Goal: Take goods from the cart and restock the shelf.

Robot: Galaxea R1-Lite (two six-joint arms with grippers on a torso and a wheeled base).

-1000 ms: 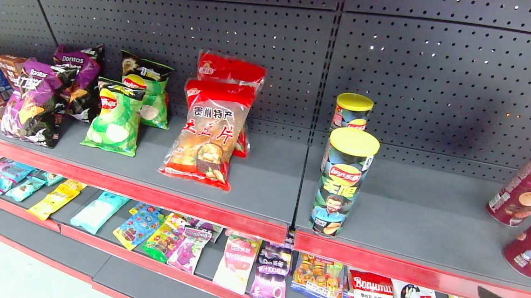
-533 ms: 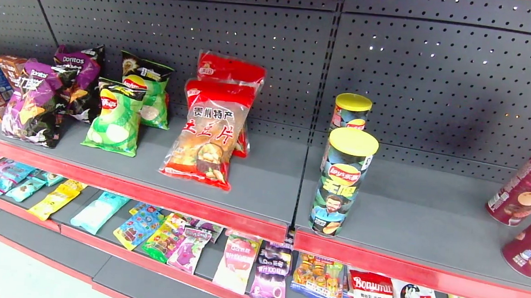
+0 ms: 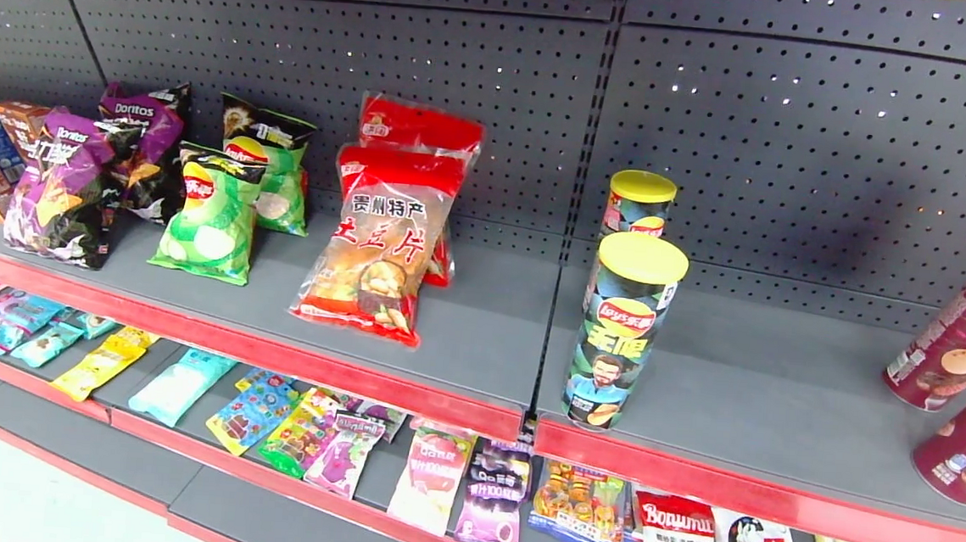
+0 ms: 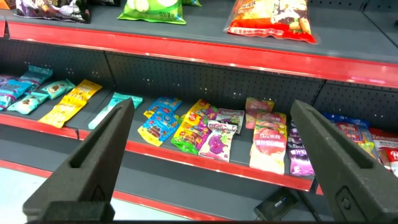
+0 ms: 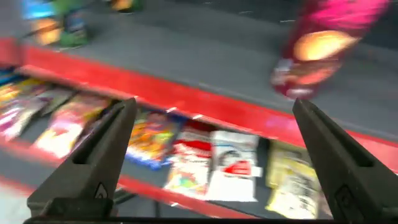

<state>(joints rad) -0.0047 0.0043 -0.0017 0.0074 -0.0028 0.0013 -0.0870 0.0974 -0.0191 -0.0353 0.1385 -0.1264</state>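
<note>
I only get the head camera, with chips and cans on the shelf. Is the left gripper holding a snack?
Observer: No, the left gripper is open and empty.
Operator: What is it pointing at?
Observer: Straight at the row of candy packets.
Operator: And the right gripper?
Observer: Open and empty too, facing the red shelf edge with a dark red can above it.
</note>
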